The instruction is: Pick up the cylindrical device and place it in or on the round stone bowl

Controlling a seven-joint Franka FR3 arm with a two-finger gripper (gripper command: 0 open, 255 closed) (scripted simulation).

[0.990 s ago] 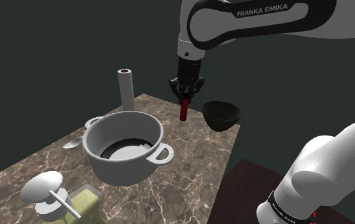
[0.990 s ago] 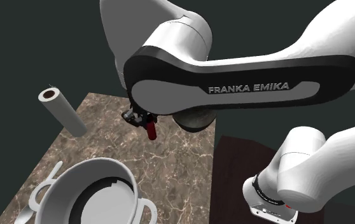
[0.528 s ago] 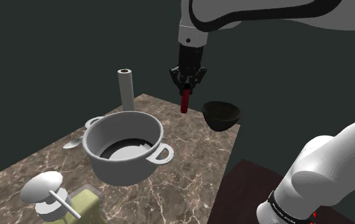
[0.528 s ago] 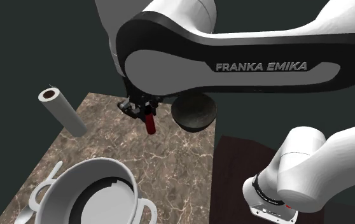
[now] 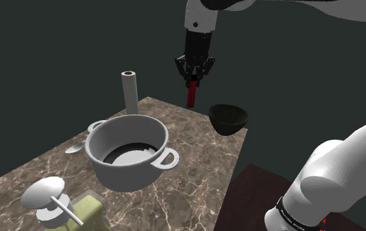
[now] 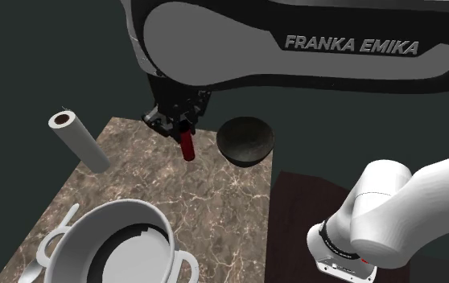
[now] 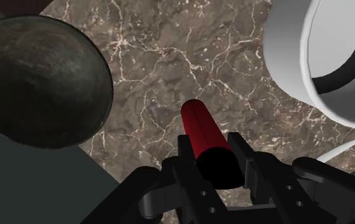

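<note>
A small red cylinder with a black upper end (image 5: 191, 97) (image 6: 187, 145) (image 7: 205, 140) hangs upright in the air, clasped between the black fingers of my gripper (image 5: 193, 77) (image 6: 179, 129) (image 7: 215, 167). It is high above the brown marble table (image 5: 195, 157). The dark round bowl (image 5: 228, 118) (image 6: 245, 141) (image 7: 40, 79) sits at the table's far corner, below the cylinder and toward the shoulder view's right. In the wrist view the bowl lies off to one side of the cylinder, not under it.
A large white two-handled pot (image 5: 128, 152) (image 6: 112, 247) (image 7: 326, 60) stands mid-table. A white paper roll (image 5: 130, 91) (image 6: 78, 140) stands at the far edge. A pale stand mixer-like item (image 5: 57, 205) sits near the front. The table edge drops to a dark red floor (image 5: 247, 197).
The gripper has risen straight up with the red cylinder still in it, away from the table surface. Bowl, pot and roll have not moved.
</note>
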